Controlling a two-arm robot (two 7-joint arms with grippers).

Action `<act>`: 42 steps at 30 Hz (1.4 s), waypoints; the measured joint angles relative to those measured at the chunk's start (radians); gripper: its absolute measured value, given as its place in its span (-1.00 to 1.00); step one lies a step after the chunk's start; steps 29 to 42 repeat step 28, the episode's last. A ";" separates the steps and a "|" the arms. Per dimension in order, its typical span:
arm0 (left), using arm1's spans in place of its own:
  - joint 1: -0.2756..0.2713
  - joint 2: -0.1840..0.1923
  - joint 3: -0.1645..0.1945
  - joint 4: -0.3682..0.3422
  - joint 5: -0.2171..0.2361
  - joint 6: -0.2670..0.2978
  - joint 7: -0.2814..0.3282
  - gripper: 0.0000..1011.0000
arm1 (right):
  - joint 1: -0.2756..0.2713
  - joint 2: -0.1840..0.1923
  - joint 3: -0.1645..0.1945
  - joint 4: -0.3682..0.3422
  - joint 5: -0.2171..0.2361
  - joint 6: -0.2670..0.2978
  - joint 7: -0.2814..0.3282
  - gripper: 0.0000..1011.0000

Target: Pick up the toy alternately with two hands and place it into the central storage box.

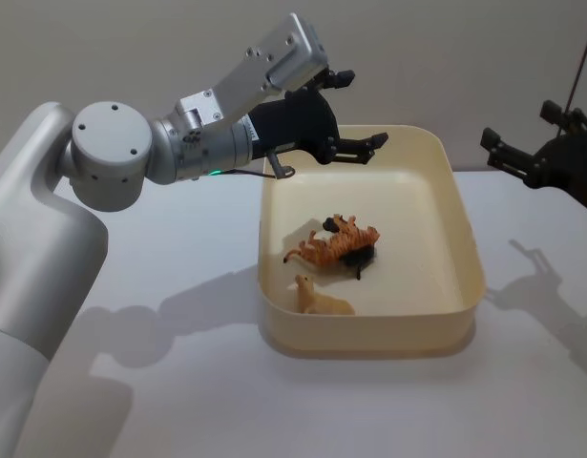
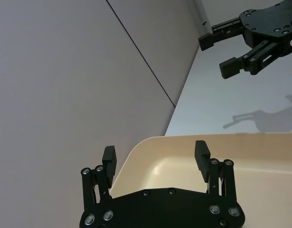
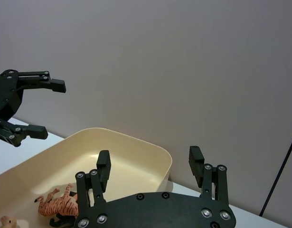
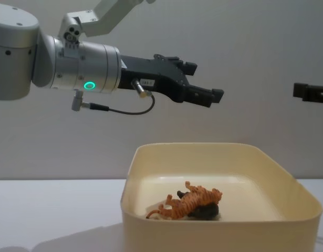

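The cream-yellow central storage box (image 1: pixel 465 239) stands mid-table. Inside it lie an orange striped tiger toy (image 1: pixel 333 243), a black toy (image 1: pixel 358 260) half under the tiger, and a small tan animal (image 1: pixel 319 298) near the front wall. My left gripper (image 1: pixel 362 108) hangs open and empty above the box's far left corner. From the chest, the left gripper (image 4: pixel 203 81) is well above the rim (image 4: pixel 203 147). My right gripper (image 1: pixel 520 126) hovers open and empty beyond the box's far right corner. The right wrist view takes in the tiger toy (image 3: pixel 58 205) and the left gripper (image 3: pixel 48 109).
White table (image 1: pixel 178 382) spreads around the box, with open surface to its left, front and right. A plain wall stands behind. A thin dark cable (image 1: pixel 584 57) runs down at the far right.
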State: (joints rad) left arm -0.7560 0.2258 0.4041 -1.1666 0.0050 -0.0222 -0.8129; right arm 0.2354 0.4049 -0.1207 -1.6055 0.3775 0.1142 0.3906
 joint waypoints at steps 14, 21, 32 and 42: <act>-0.002 -0.001 0.001 0.004 0.003 -0.003 -0.003 0.98 | 0.000 0.000 0.000 0.000 0.000 0.000 0.000 0.98; -0.002 -0.002 0.001 0.005 0.003 -0.004 -0.004 0.98 | 0.000 0.000 0.000 0.000 0.000 0.000 0.000 0.98; -0.003 -0.002 0.001 0.006 0.004 -0.004 -0.004 0.98 | 0.000 0.000 0.000 0.000 0.000 0.000 0.000 0.98; -0.003 -0.002 0.001 0.006 0.004 -0.004 -0.004 0.98 | 0.000 0.000 0.000 0.000 0.000 0.000 0.000 0.98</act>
